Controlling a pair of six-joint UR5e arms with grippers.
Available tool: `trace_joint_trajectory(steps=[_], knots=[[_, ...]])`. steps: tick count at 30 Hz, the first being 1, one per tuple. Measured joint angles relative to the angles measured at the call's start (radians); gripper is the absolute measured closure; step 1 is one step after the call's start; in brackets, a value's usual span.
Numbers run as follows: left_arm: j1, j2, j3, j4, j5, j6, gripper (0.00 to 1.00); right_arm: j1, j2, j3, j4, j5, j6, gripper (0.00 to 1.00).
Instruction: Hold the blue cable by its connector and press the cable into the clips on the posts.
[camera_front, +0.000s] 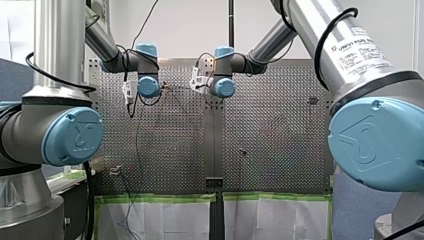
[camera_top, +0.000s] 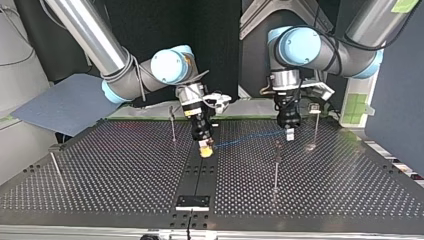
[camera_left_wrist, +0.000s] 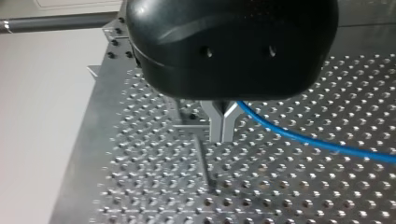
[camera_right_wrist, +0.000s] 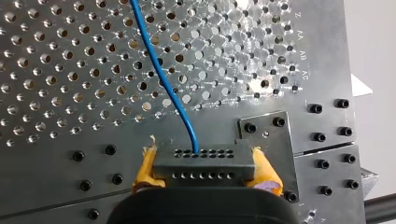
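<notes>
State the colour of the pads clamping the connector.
Yellow-orange pads, clearest in the right wrist view, on either side of the dark grey connector.

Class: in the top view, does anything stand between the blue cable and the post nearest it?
Nothing visible does. The blue cable runs from the connector in my right gripper to my left gripper; the nearest post stands in front, only bare table between them.
</notes>
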Motion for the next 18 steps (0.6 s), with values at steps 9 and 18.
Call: trace_joint_trajectory(steps=[9, 18], knots=[[0.013, 0.012, 0.0, 0.003, 0.003, -0.009, 0.98, -0.002, 0.001, -0.001, 0.0, 0.0, -0.001, 1.0], [0.037, 0.01, 0.0, 0.01, 0.022, -0.021, 0.98, -0.004, 0.001, -0.01, 0.002, -0.003, -0.002, 1.0]])
